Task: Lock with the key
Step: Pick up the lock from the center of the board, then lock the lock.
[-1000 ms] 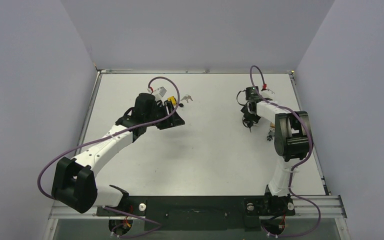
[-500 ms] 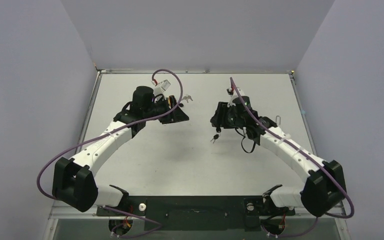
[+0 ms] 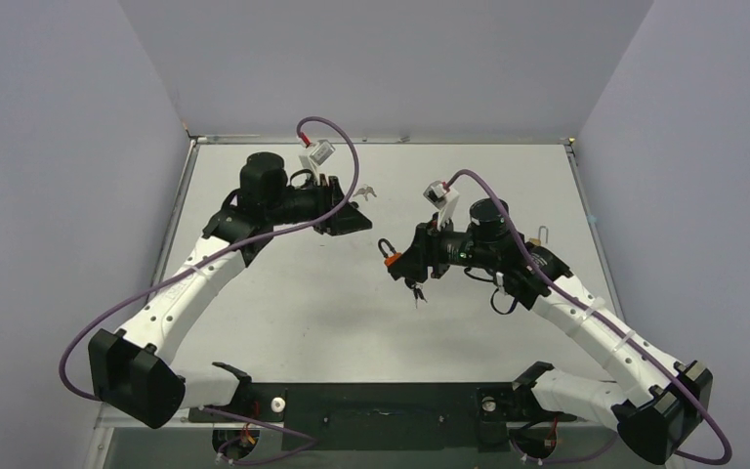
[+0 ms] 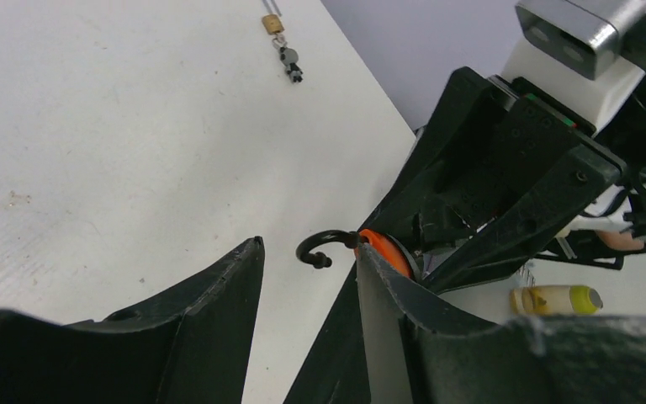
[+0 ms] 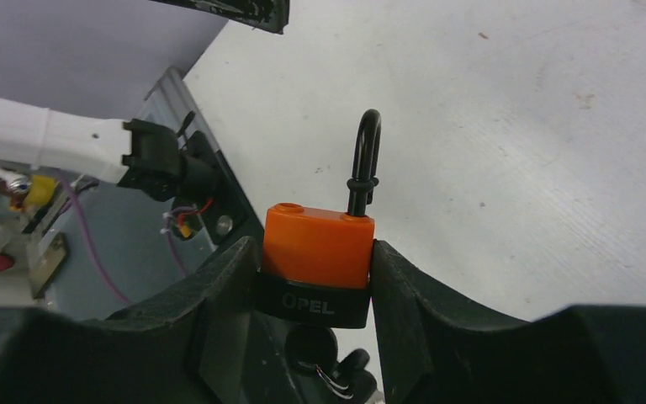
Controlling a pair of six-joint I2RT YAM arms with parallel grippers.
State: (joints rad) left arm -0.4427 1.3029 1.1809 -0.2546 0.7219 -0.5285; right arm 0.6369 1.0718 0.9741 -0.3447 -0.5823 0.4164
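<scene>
Right claw clamped on orange padlock, shackle up | left claw part open, orange padlock near, ahead of it.

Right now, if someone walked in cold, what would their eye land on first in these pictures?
The bright orange padlock stands out most, clamped in the right gripper above the middle of the table, its black shackle open. The left gripper faces it with its fingers apart and nothing between them. A small set of keys lies on the table near the far edge.
</scene>
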